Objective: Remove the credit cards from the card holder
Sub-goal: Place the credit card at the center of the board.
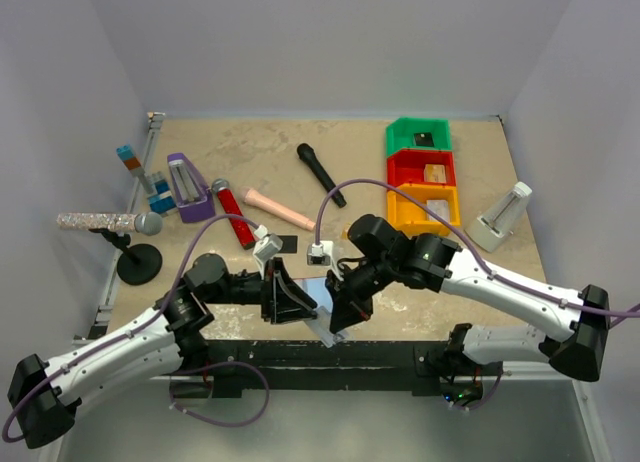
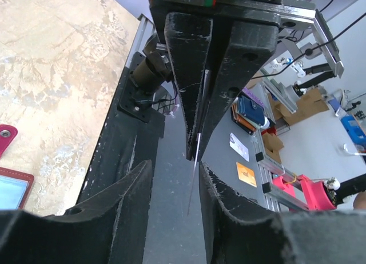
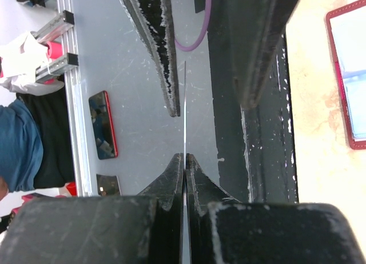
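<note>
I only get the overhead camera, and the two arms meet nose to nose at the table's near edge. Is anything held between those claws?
Observer: Yes. The right wrist camera shows the right gripper shut on a thin card, edge-on.
Visitor: Has the left one got it too?
Observer: Not yet. The left gripper straddles the card, open, with a clear gap on one side.
Visitor: Where's the wallet?
Observer: The card holder lies open on the table beside them, a red rim around pale sleeves.

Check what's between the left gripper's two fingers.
A credit card, edge-on, pinched by the right gripper; the left wrist view shows it.
</note>
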Controlling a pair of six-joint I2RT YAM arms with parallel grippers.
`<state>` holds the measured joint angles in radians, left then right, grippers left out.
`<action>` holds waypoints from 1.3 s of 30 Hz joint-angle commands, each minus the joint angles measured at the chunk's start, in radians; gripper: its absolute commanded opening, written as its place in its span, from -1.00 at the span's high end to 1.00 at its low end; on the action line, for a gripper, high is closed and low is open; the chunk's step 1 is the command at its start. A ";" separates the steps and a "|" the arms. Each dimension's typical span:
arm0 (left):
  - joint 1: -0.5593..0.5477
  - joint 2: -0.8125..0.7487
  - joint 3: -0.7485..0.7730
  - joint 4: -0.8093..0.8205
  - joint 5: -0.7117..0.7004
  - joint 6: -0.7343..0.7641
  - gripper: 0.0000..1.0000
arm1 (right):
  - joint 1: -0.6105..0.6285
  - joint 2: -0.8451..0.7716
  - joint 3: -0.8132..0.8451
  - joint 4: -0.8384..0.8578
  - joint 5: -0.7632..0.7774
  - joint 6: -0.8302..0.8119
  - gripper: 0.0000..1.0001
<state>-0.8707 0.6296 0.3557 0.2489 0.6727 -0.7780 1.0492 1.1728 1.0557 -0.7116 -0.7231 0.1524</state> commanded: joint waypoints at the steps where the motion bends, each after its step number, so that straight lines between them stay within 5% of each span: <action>1: -0.007 0.008 0.000 0.066 0.050 -0.009 0.16 | 0.006 0.007 0.059 -0.041 -0.001 -0.040 1.00; 10: -0.007 0.032 0.032 0.027 0.099 0.016 0.28 | 0.006 0.036 0.093 -0.092 -0.009 -0.074 1.00; 16: -0.007 0.039 0.037 0.032 0.105 0.016 0.67 | 0.006 0.047 0.105 -0.104 -0.010 -0.082 1.00; 18: -0.007 0.042 0.040 0.033 0.105 0.017 1.00 | 0.006 0.048 0.107 -0.106 -0.010 -0.083 1.00; 20: -0.007 0.039 0.039 0.035 0.100 0.017 1.00 | 0.006 0.050 0.105 -0.107 -0.004 -0.082 1.00; 21: -0.007 0.038 0.035 0.036 0.093 0.017 1.00 | 0.006 0.048 0.105 -0.112 0.001 -0.077 0.92; 24: -0.007 0.012 0.009 0.035 0.035 0.023 1.00 | 0.005 0.034 0.101 -0.111 0.046 -0.041 0.00; 29: -0.005 -0.021 -0.032 0.020 -0.140 0.019 1.00 | -0.040 -0.027 0.107 -0.169 0.177 0.001 -0.54; 35: 0.006 0.008 -0.084 -0.053 -0.597 -0.116 1.00 | -0.140 -0.217 0.052 -0.157 0.471 0.127 -0.61; 39: 0.016 0.088 -0.129 0.044 -0.786 -0.268 1.00 | -0.140 -0.360 -0.034 -0.083 0.582 0.170 -0.60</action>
<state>-0.8642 0.6556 0.2638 0.2234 0.1856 -0.8822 0.9092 0.9295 1.0885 -0.8558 -0.3233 0.2436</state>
